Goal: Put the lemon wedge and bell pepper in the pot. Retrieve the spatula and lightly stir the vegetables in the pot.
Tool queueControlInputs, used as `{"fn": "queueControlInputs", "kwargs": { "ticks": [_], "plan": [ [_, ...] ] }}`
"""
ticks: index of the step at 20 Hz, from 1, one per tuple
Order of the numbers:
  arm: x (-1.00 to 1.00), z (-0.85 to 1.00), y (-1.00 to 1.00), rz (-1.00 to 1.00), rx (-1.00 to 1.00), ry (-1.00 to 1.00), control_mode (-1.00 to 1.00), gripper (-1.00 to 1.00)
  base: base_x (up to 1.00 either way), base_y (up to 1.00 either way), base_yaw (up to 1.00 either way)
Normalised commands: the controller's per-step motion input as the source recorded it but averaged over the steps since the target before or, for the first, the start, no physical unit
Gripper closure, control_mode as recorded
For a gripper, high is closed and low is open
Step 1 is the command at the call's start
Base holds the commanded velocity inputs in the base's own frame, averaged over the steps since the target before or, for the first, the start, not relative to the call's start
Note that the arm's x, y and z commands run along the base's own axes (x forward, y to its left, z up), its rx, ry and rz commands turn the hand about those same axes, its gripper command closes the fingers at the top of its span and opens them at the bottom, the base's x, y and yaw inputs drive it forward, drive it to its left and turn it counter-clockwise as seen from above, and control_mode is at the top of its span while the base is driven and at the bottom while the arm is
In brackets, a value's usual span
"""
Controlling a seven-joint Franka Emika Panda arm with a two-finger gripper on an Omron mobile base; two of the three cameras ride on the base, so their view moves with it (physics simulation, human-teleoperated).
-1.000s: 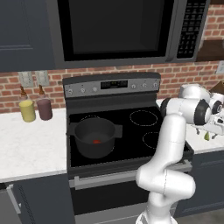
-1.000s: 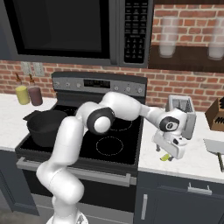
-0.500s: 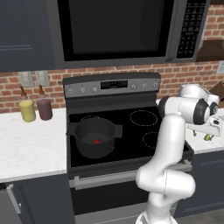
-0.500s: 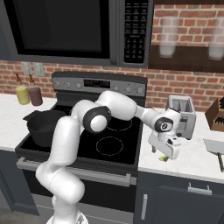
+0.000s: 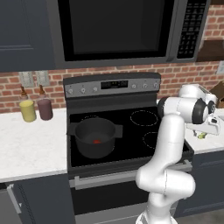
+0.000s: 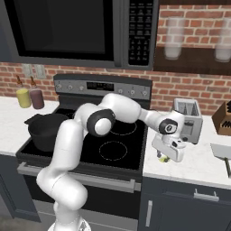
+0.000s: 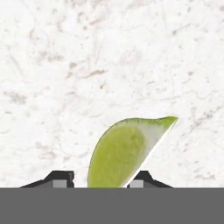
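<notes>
The lemon wedge (image 7: pixel 118 153) is a small yellow-green piece lying on the white marble counter right of the stove. In the hand view my gripper (image 7: pixel 100 178) has its two dark fingertips close on either side of it. From the right base view, the gripper (image 6: pixel 165 156) points down at the wedge (image 6: pixel 163 158) in front of the toaster. The lemon wedge (image 5: pixel 201 136) also peeks out under the hand in the left base view. The dark grey pot (image 5: pixel 94 149) stands on the stove's front left burner with the red bell pepper (image 5: pixel 96 141) inside. The spatula (image 6: pixel 222 151) lies at the counter's far right.
A silver toaster (image 6: pixel 187 126) stands just behind the hand, and a knife block (image 6: pixel 224 118) sits further right. A yellow jar (image 5: pixel 27 110) and a maroon jar (image 5: pixel 44 108) stand on the left counter by the brick wall. The black stovetop (image 6: pixel 115 151) lies between pot and wedge.
The hand has come down onto the counter over the lemon wedge, and the jaws are open on either side of the wedge.
</notes>
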Motion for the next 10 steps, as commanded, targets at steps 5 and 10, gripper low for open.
{"fn": "queueControlInputs", "kwargs": {
  "ticks": [5, 10],
  "plan": [
    [-0.21, -0.36, -0.47, 0.00, 0.00, 0.00, -1.00, 1.00, 0.00, 0.00, 0.00],
    [-0.10, -0.27, -0.34, 0.00, 0.00, 0.00, -1.00, 1.00, 0.00, 0.00, 0.00]
  ]
}}
